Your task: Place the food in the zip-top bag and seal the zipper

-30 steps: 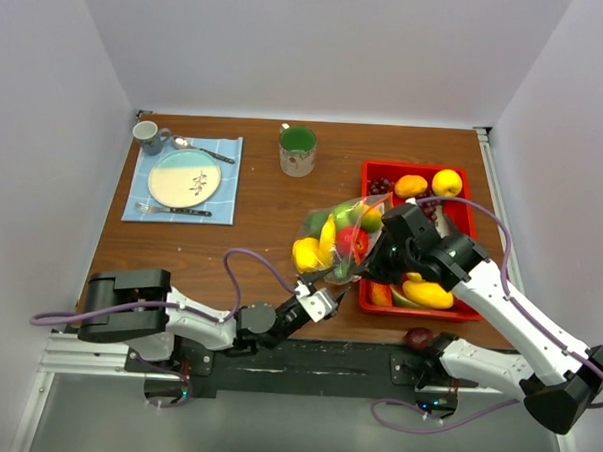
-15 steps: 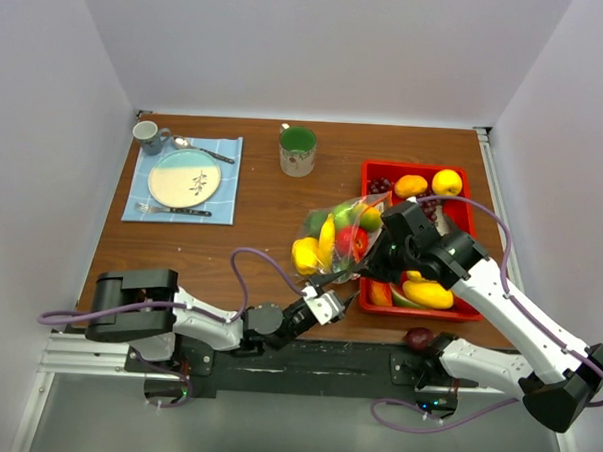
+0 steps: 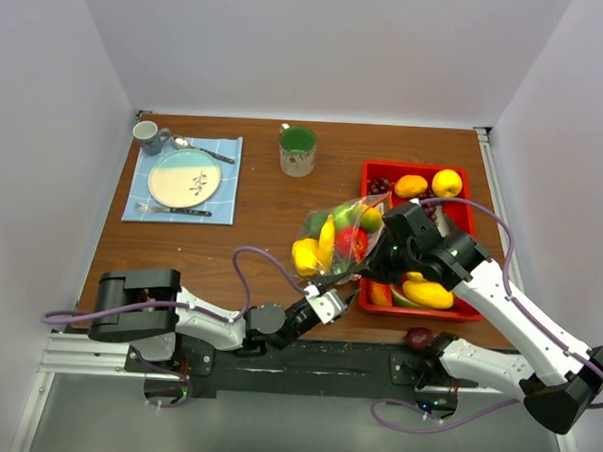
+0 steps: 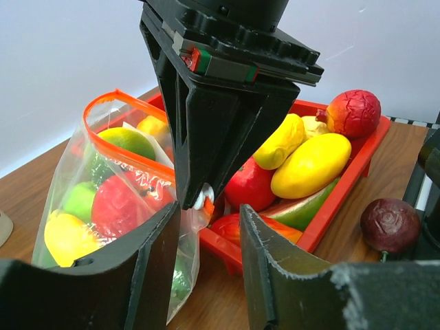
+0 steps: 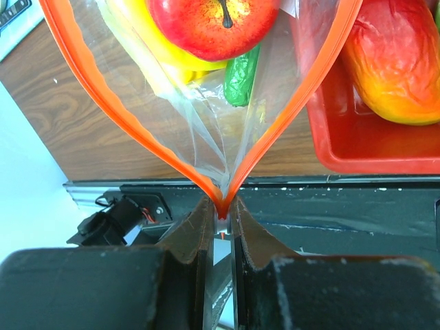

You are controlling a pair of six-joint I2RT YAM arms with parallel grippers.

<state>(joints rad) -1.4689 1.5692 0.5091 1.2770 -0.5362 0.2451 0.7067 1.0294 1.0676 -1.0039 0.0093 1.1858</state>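
The right pincer (image 5: 221,213) clamps the zipper's (image 4: 130,157) end while the left pincer (image 4: 208,214), jaws apart but narrowing, has edged in just below it, seemingly to start sealing.

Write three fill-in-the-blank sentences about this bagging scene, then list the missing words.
1. The right gripper pinches the zipper of the zip-top bag, whose mouth stands ____.
2. The fruit lying on the table outside the red tray is dark ____.
3. The apple inside the bag is coloured ____.
Missing words: open; purple; red.
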